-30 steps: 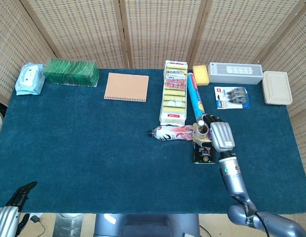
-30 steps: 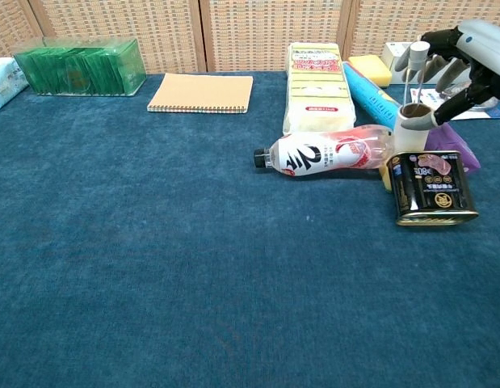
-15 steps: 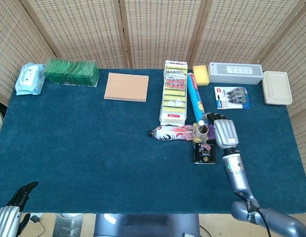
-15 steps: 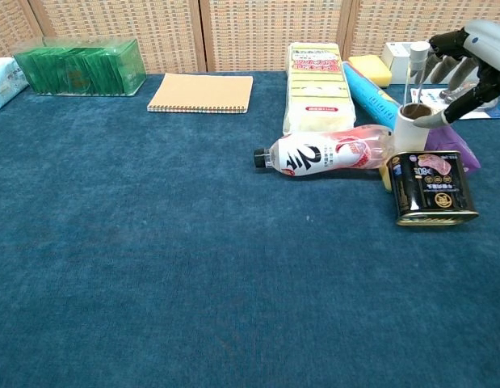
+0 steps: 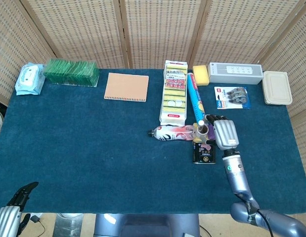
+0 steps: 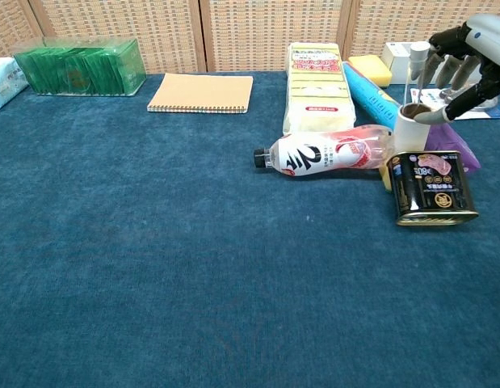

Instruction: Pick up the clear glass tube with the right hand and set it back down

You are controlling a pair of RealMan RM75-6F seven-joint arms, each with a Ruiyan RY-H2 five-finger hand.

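Observation:
The clear glass tube (image 6: 412,79) with a white cap stands upright in a small white cup (image 6: 411,131); in the head view the tube (image 5: 200,124) shows just above the cup (image 5: 202,131). My right hand (image 6: 468,53) hovers just right of the tube's top. Its fingers (image 6: 440,69) are spread and hang beside the cap, and the thumb points at the cup's rim. Nothing is gripped. In the head view the right hand (image 5: 223,134) lies right of the cup. My left hand (image 5: 18,196) is low at the table's near left corner, holding nothing.
A lying bottle (image 6: 324,153) and a black tin (image 6: 431,187) crowd the cup's left and front. A blue roll (image 5: 195,94), yellow sponge packs (image 5: 174,91), a purple pack (image 6: 453,147), a notebook (image 5: 126,87) and a green box (image 5: 71,72) lie further back.
My right hand has drawn back to the right, away from the tube's cap. The tube stays upright in the cup. The left hand has barely moved.

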